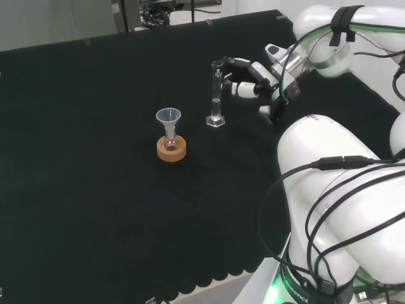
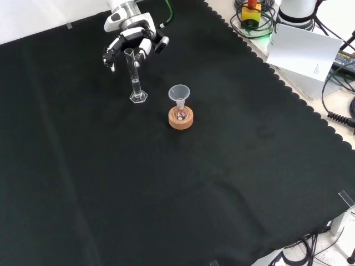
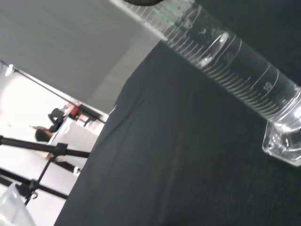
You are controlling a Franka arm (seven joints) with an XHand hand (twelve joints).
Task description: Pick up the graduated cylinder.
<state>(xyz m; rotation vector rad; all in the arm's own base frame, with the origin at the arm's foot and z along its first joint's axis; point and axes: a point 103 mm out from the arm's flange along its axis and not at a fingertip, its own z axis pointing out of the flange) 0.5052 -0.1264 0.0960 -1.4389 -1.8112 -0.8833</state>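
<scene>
A clear graduated cylinder [image 1: 216,95] stands upright on its hexagonal foot on the black cloth. In the front view the cylinder [image 2: 135,77] rises in front of the hand [image 2: 133,36], whose fingers spread to either side of its top. From the head view the hand [image 1: 250,81] is just right of the cylinder's upper part, fingers reaching toward the rim. I see no finger curled round the glass. The wrist view has the cylinder [image 3: 225,66] close by, its printed scale and foot plain.
A small flask with a clear funnel [image 1: 169,120] in its neck sits on a cork ring [image 1: 171,150], left of the cylinder in the head view. In the front view that cork ring [image 2: 181,118] is right of the cylinder. The arm's white links [image 1: 335,190] stand at the right.
</scene>
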